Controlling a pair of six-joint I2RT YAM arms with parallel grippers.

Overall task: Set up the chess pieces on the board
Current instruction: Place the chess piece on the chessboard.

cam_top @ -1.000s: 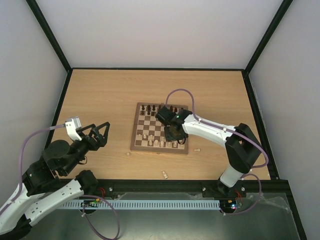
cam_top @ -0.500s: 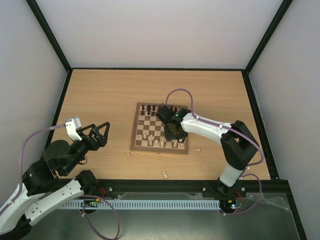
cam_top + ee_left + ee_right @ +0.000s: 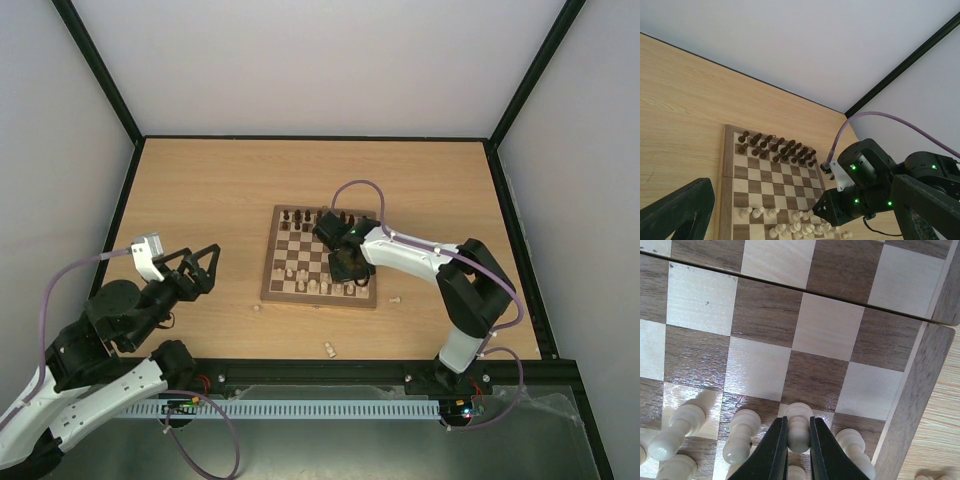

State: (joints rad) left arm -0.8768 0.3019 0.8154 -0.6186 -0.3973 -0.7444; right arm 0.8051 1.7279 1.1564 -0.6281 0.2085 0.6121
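The board (image 3: 272, 290) lies mid-table with dark chess pieces (image 3: 300, 218) along its far rows and pale ones (image 3: 310, 285) along its near rows. My right gripper (image 3: 798, 421) is low over the near right corner. It is shut on a pale pawn (image 3: 799, 437) that stands upright on a square, between two other pale pawns (image 3: 742, 432). The board's frame (image 3: 910, 405) runs just to the right. My left gripper (image 3: 200, 265) hangs open and empty over bare table left of the board, its fingers (image 3: 680, 212) framing the board (image 3: 726, 165) from afar.
Three pale pieces lie loose on the table: one (image 3: 329, 349) near the front edge, one (image 3: 395, 299) just right of the board's near corner, and one (image 3: 256, 308) off its near left corner. Black frame rails and pale walls surround the tabletop.
The right arm's elbow has swung slightly left, while its gripper stays over the board's near right part. The left arm has not moved.
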